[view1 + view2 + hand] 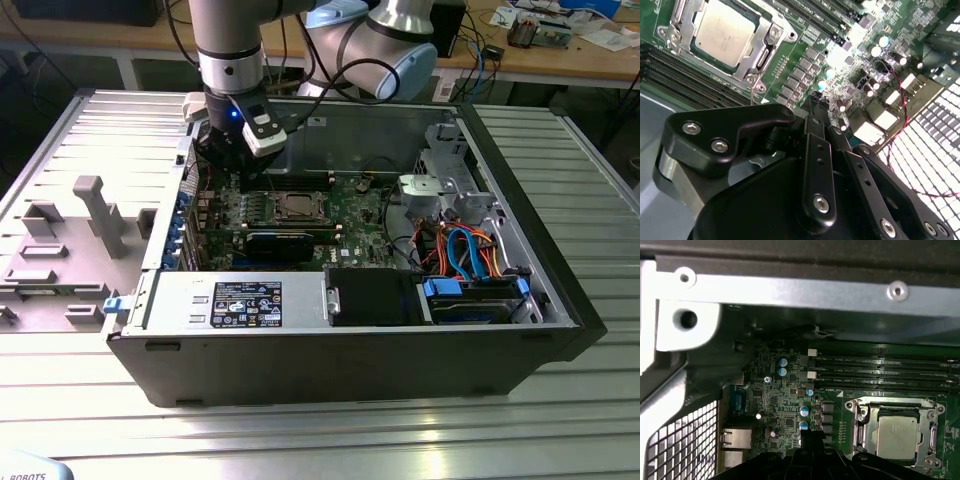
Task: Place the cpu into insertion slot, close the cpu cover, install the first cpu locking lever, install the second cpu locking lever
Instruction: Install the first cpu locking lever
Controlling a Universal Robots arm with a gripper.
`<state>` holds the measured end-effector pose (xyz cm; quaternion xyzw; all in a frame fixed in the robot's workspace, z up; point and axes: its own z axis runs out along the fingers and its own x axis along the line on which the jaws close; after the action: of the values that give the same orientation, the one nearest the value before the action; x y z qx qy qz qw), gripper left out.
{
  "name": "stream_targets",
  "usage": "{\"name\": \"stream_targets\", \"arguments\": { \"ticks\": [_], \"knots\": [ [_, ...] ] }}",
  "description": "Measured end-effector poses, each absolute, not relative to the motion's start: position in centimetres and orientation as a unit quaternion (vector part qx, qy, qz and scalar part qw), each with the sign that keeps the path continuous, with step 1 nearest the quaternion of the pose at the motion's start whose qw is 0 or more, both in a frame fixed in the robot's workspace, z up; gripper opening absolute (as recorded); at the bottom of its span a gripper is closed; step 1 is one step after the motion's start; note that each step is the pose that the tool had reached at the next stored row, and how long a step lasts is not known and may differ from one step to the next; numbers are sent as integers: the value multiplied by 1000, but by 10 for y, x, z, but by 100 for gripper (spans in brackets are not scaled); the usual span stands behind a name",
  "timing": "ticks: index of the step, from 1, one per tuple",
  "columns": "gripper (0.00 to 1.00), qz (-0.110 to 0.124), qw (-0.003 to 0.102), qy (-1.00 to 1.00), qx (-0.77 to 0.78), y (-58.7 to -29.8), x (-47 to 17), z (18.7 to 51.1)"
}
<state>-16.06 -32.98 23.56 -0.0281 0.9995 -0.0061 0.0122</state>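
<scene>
Hovers with claw [812, 107] clenched on nothing beside the slot [670, 35], above the board [850, 55], since cpu [724, 29] already sits seated under the closed cover [762, 52].

The cpu [724, 31] has a dull silver-grey top, ringed by the silvery cpu cover [756, 64]. Around the cpu, the motherboard [785, 412] is green with black memory slots [885, 372]. The gripper [812, 107] is black, and the computer case [330, 365] is dark grey.
</scene>
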Motion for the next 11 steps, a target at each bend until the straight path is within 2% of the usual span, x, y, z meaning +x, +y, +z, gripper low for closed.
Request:
{"name": "stream_targets", "arguments": {
  "ticks": [5, 8, 11],
  "knots": [
    [11, 15, 13, 1000, -23, -330, -160, 236],
    [11, 13, 13, 1000, -23, -329, -158, 236],
    [11, 0, 13, 1000, -23, -323, -154, 236]
  ]
}}
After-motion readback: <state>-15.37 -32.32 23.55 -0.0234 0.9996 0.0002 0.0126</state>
